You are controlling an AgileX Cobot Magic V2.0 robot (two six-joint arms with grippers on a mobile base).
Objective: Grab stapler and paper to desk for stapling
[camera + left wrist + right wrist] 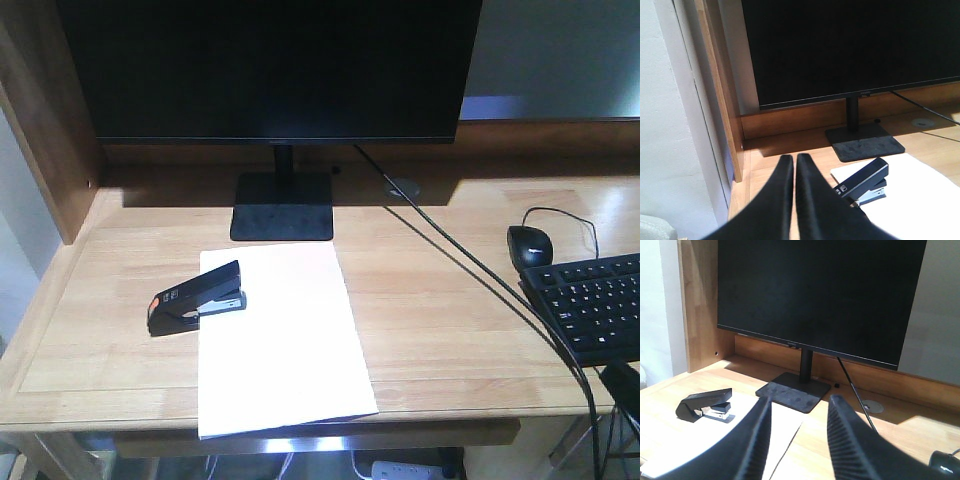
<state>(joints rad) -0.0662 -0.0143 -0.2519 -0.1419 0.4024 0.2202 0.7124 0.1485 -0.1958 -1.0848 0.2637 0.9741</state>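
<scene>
My left gripper point(792, 160) has its two dark fingers pressed together at the tips with only a thin slit between them, holding nothing, and it points forward and slightly down in its wrist view. My right gripper point(797, 405) has its ribbed fingers point(847, 440) spread well apart with a clear gap and nothing between them, also aimed forward. Neither arm appears in the front view, apart from possibly a dark part at its lower right edge that I cannot identify.

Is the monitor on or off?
Apparently off: the monitor screen is uniformly black in all three views, with no image or glow.
</scene>
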